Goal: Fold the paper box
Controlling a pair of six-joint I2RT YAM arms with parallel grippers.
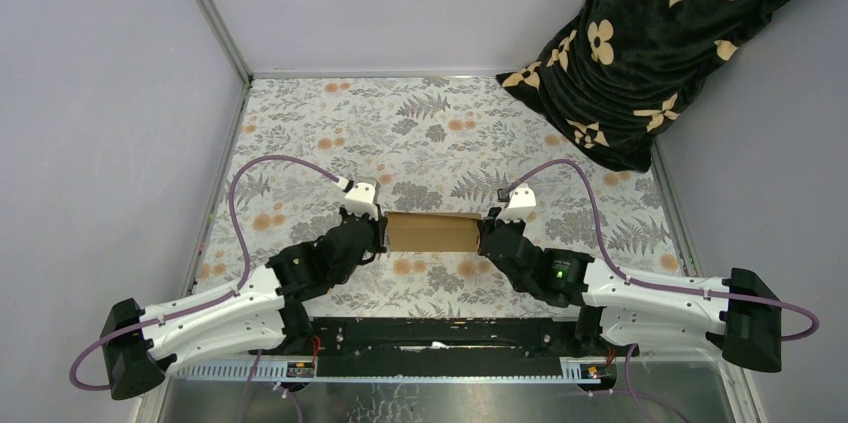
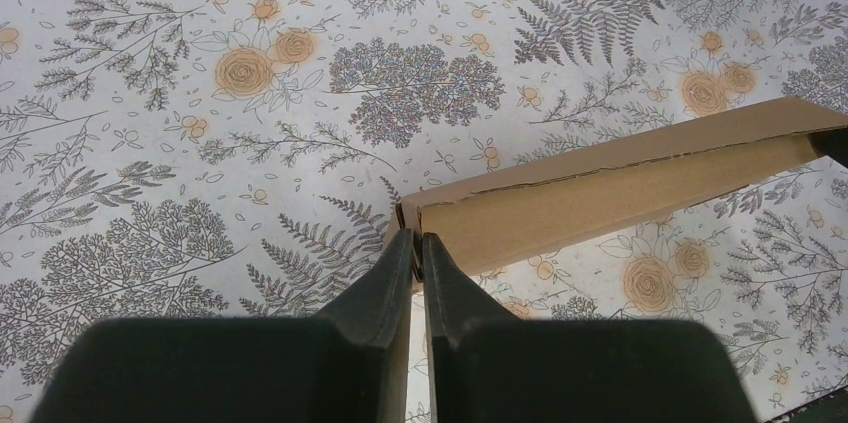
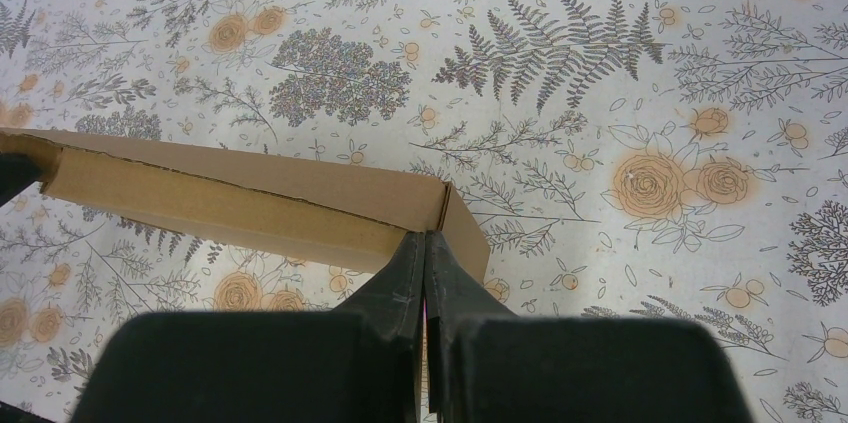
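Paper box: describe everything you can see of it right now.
The paper box is plain brown cardboard, already folded into a long, slim rectangular shape, with a seam running along its upper edge. It stretches crosswise over the floral tablecloth. The left pincer is shut on its left end and the right pincer on its right end flap. Whether it rests on the cloth or hangs just above it cannot be told.

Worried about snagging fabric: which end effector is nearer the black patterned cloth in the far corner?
Right. The right end effector pinches the right end of the paper box, toward the black patterned cloth; the left end effector pinches its left end, farther off.
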